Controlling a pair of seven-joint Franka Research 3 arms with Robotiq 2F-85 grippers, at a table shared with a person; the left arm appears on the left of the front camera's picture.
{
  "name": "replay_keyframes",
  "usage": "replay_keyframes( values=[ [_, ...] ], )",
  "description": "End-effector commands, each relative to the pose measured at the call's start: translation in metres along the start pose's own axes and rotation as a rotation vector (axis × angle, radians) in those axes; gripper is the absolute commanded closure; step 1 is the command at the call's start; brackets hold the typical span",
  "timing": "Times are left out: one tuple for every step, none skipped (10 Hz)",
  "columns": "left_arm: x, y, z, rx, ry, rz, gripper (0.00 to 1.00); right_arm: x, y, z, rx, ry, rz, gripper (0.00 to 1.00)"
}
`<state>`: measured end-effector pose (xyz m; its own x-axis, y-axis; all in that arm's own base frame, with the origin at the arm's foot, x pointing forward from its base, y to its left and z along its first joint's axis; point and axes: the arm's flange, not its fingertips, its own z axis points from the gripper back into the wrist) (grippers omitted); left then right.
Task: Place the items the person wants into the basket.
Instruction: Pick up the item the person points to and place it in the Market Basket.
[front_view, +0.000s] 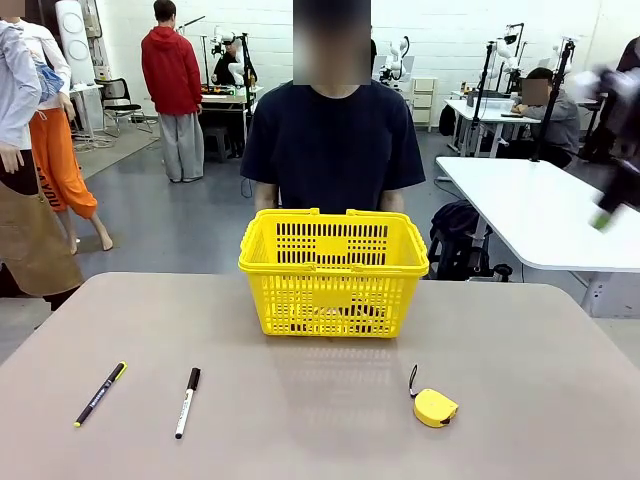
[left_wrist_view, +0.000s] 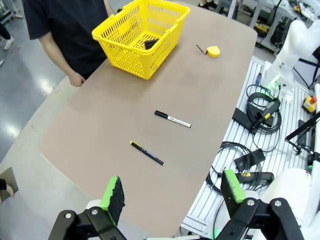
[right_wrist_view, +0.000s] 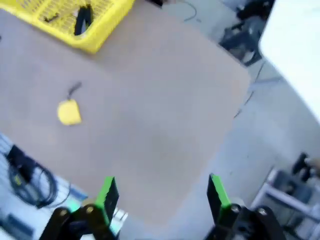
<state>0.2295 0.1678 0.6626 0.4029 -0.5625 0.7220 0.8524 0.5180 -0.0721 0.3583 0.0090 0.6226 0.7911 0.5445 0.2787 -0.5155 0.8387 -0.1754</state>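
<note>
your left gripper (left_wrist_view: 172, 194) hangs high above the near edge of the brown table (left_wrist_view: 100, 125). it is released, its green pads wide apart with nothing between them. your right gripper (right_wrist_view: 162, 196) is likewise released and empty, up off the table's right side, and its own view is blurred.

the bright yellow plastic basket with slotted sides (front_view: 332, 300) stands at the far middle of the table. it is directly in front of the person in the dark navy t-shirt (front_view: 333, 140). a black stapler (left_wrist_view: 150, 44) lies on the basket's floor.

the small yellow tape measure with a black strap (front_view: 434, 407) sits on the table to the right, nearer to you than the basket and apart from it. over on the left lie a black pen with yellow ends (front_view: 100, 394) and a black-and-white pen (front_view: 187, 403), near each other but not touching.
</note>
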Motion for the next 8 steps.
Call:
replay_keyframes(
  values=[
    [-0.001, -0.001, 0.001, -0.01, -0.014, -0.023, 0.0, -0.136, -0.019, -0.07, 0.038, -0.012, 0.004, 0.08],
    [-0.001, -0.001, 0.001, -0.01, -0.014, -0.023, 0.0, -0.135, -0.022, -0.081, 0.056, -0.007, 0.004, 0.08],
    [-0.001, -0.001, 0.001, -0.01, -0.014, -0.023, 0.0, -0.133, -0.022, -0.088, 0.064, -0.003, -0.011, 0.08],
    [-0.001, -0.001, 0.001, -0.01, -0.014, -0.023, 0.0, -0.131, -0.021, -0.094, 0.07, 0.005, -0.021, 0.08],
    [-0.001, -0.001, 0.001, -0.01, -0.014, -0.023, 0.0, -0.13, -0.021, -0.098, 0.075, 0.018, -0.026, 0.08],
    [-0.001, -0.001, 0.001, -0.01, -0.014, -0.023, 0.0, -0.127, -0.023, -0.102, 0.088, 0.033, -0.072, 0.08],
    [-0.001, -0.001, 0.001, -0.01, -0.014, -0.023, 0.0, -0.142, -0.028, -0.091, 0.096, 0.013, -0.022, 0.08],
    [-0.001, -0.001, 0.001, -0.01, -0.014, -0.023, 0.0, -0.142, -0.028, -0.091, 0.096, 0.013, -0.022, 0.08]
  ],
)
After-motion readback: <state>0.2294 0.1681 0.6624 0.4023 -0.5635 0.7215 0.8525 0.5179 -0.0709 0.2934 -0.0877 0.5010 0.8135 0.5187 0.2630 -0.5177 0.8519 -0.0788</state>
